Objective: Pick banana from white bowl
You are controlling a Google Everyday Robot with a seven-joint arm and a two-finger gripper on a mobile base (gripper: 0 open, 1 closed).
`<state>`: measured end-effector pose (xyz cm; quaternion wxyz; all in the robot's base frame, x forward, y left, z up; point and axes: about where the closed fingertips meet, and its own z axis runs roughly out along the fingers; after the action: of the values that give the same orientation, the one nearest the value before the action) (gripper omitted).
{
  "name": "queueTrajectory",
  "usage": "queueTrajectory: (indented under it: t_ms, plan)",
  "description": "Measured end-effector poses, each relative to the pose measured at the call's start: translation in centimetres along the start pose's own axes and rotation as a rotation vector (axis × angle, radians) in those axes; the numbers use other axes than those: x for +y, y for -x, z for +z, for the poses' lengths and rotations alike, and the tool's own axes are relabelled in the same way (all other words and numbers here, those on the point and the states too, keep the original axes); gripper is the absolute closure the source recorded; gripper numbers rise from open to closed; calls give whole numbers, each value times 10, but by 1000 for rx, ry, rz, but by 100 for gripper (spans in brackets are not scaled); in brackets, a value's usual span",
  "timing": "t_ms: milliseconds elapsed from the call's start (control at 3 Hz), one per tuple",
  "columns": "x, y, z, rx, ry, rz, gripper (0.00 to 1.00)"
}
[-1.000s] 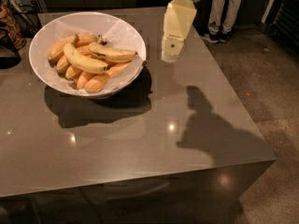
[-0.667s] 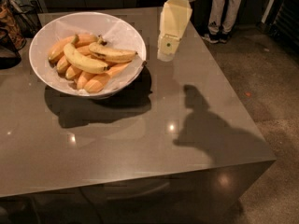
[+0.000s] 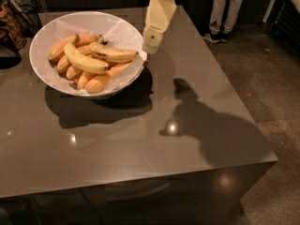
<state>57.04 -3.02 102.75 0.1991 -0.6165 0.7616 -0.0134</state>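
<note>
The white bowl [image 3: 119,31] stands on the far left part of the grey table [image 3: 140,139]. The banana [image 3: 113,54], yellow with dark blotches and dark ends, lies on top of the pile at the bowl's right side. A smoother yellow banana [image 3: 83,61] lies just left of it, over several stubby orange bananas [image 3: 98,82]. My gripper [image 3: 151,44] hangs on a cream arm from the top of the view, just outside the bowl's right rim and a little right of the banana, not touching it.
A person's legs [image 3: 227,8] stand on the floor beyond the table's far right corner. A dark basket [image 3: 10,25] sits at the far left edge. The table's right edge [image 3: 243,102] drops to the floor.
My gripper has moved left, from beside the bowl to right by its right rim. The bananas and bowl have not moved.
</note>
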Motion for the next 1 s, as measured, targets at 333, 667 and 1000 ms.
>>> queueTrajectory:
  t_ms: [333,667,1000]
  plan:
    - [-8,21,7,-30,33,8,4]
    - [-13,37,13,-46,49,7,21]
    - [-13,55,19,-48,59,-21,33]
